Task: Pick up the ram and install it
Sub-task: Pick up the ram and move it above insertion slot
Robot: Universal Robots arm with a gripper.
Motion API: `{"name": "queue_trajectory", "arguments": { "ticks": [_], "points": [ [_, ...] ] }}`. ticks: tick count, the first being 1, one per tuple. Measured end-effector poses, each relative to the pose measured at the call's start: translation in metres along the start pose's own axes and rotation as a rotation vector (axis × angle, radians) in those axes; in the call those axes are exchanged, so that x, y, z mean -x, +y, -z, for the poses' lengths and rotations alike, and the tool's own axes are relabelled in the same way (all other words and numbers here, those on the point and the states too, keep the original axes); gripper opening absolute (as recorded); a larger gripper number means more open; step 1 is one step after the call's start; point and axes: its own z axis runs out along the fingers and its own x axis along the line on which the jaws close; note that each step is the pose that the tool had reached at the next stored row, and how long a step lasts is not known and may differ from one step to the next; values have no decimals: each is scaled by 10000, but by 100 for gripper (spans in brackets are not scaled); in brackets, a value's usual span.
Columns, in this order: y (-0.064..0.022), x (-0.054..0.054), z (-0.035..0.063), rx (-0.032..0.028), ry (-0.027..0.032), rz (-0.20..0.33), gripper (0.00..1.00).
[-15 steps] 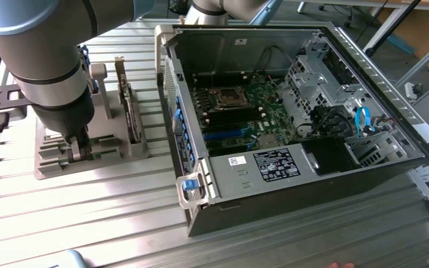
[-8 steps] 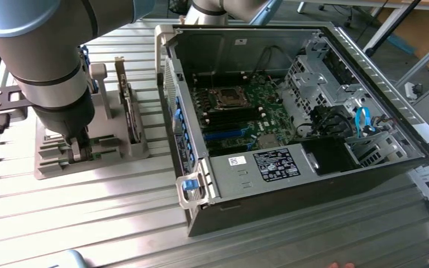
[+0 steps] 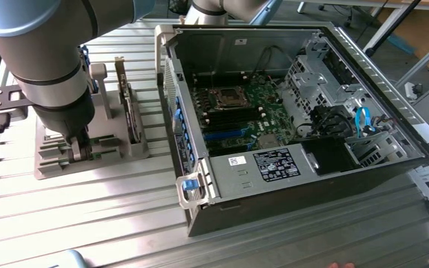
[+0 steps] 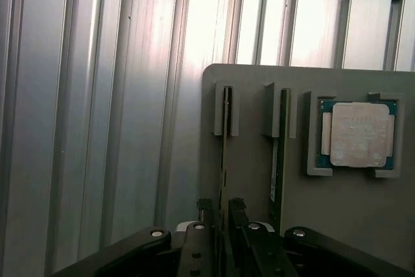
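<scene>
Two green ram sticks stand on edge in slots of a grey holder (image 4: 253, 180). One ram stick (image 4: 224, 134) runs straight between my gripper's (image 4: 221, 215) black fingers (image 4: 237, 215), which stand one on each side of it with a small gap, so the gripper is open. The other ram stick (image 4: 280, 147) stands in the neighbouring slot. In the exterior view the gripper (image 3: 80, 152) is lowered into the holder (image 3: 58, 167) at the exterior view's left. The open computer case (image 3: 289, 111) lies beside it, with its motherboard (image 3: 244, 111) and dark memory slots (image 3: 233, 120) exposed.
A square silver processor chip (image 4: 358, 133) sits in a corner pocket of the holder. An expansion card (image 3: 129, 106) stands upright in the holder between the arm and the case. Everything rests on a ribbed metal table (image 3: 87, 223). Cables and a drive cage (image 3: 348, 123) fill the case's far side.
</scene>
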Motion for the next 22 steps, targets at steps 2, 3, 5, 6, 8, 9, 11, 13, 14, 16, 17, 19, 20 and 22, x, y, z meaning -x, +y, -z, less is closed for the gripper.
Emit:
{"name": "queue_trajectory", "arguments": {
  "ticks": [2,3,5,6,8,9,11,13,14,16,17,19,20,22],
  "points": [
    [-1,5,-1,0,0,1,24],
    [-1,6,-1,1,1,2,24],
    [0,7,-2,2,1,1,24],
    [-1,7,-2,1,1,0,24],
    [-1,7,-2,2,2,1,24],
    [-1,7,-2,3,3,0,24],
    [-1,7,-6,2,3,1,24],
    [-1,7,-12,2,4,2,24],
    [-1,7,-13,2,5,2,24],
    [-1,7,-15,2,5,2,24],
    [-1,7,-16,1,4,2,24],
    [-4,8,-17,-1,3,-6,24],
    [-5,7,-16,0,4,-13,24],
    [-7,6,-15,2,4,-22,24]
  ]
}}
